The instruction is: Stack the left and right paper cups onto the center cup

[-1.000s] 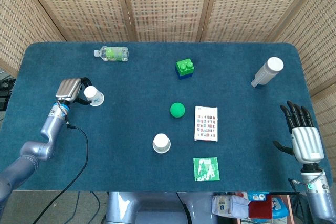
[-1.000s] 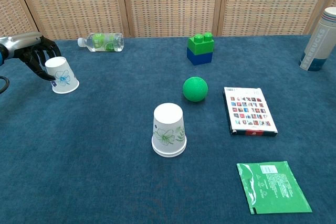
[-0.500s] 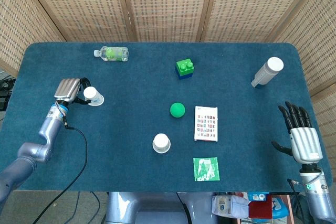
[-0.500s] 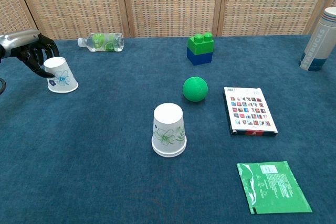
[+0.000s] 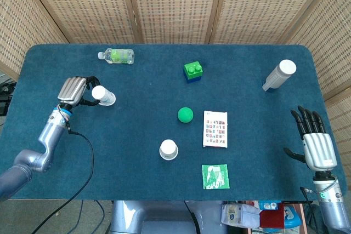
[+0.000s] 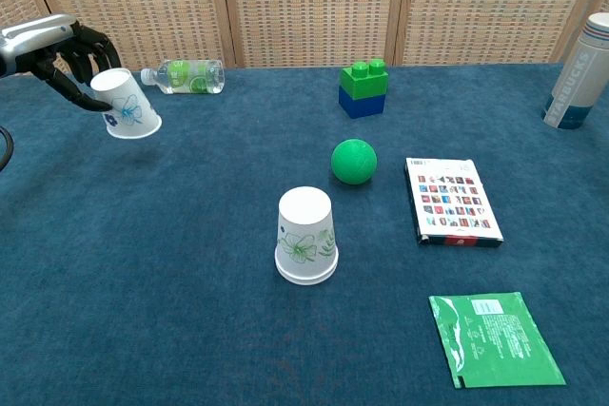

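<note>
1. The left robot hand (image 6: 59,52) has its dark fingers (image 6: 78,94) wrapped round the closed end of the left paper cup (image 6: 129,115). In the chest view the cup looks lifted off the blue worktop (image 6: 171,311) and tipped, rim pointing down and toward the middle.
2. From the head view, same left robot hand (image 5: 75,90) and cup (image 5: 103,95), over the left part of the worktop, in front of the lying water bottle (image 5: 117,56).
3. The center cup (image 6: 305,236) stands upside down near the front middle, well apart from the held one. Floral print on its side.
4. Right robot hand (image 5: 316,138) sits off by the right edge, fingers spread and straight, holding nothing.
5. I can't spot a third paper cup in either view.
6. Other stuff: green ball (image 6: 354,161) just behind the center cup, green-and-blue block (image 6: 363,88) further back, a printed card box (image 6: 451,202) to the right of the ball, a green packet (image 6: 495,339) at the front right, and a white tumbler (image 5: 279,75) standing at the back right.
</note>
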Available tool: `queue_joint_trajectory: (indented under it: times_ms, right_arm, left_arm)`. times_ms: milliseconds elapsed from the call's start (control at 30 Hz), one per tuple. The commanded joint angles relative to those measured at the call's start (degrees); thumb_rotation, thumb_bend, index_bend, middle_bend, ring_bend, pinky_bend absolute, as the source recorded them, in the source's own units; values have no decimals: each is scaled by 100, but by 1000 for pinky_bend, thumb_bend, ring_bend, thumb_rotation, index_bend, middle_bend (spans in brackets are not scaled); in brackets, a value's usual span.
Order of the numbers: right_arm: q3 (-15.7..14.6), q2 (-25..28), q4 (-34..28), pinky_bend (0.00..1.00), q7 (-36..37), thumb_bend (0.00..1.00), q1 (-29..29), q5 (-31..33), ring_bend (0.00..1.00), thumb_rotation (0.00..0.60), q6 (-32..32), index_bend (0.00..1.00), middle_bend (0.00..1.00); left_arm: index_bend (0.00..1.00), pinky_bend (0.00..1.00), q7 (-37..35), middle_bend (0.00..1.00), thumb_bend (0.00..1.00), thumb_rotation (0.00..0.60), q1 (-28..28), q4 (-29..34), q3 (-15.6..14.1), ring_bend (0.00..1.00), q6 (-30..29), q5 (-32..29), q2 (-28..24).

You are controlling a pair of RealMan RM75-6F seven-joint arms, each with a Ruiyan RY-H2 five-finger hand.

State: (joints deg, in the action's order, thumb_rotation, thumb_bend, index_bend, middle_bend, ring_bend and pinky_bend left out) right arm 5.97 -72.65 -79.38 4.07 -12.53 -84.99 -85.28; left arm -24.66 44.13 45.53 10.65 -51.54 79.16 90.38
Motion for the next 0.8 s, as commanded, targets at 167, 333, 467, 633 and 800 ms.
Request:
queue_joint_trajectory:
  times_ms: [167, 333, 467, 633, 800]
  right_arm:
    - [25, -7, 6, 0, -8, 0, 7, 23, 0, 600, 39, 32, 0]
    - [47, -5, 6, 0, -16, 0, 26, 36, 0, 600, 35, 32, 0]
    - [54, -2, 2, 0, 6, 0, 41, 22, 0, 600, 18, 32, 0]
    - [77, 18, -2, 0, 46, 0, 60, 28, 0, 600, 4, 32, 0]
    - [88, 35, -16, 0, 75, 0, 72, 24, 0, 600, 9, 32, 0]
  left_arm:
    - [462, 404, 90, 519, 203, 600, -33, 2184, -94, 492, -946, 793, -1049]
    - [462, 413, 446, 519, 202, 600, 17, 3195, -256, 492, -1115, 1214, -1373]
    - [462, 413, 511, 518, 202, 600, 34, 3667, -357, 491, -1206, 1433, -1437]
    - [462, 413, 713, 519, 203, 600, 94, 4068, -471, 492, -1227, 1675, -1466]
    - [462, 413, 971, 519, 203, 600, 159, 4206, -513, 492, -1121, 1666, -1311]
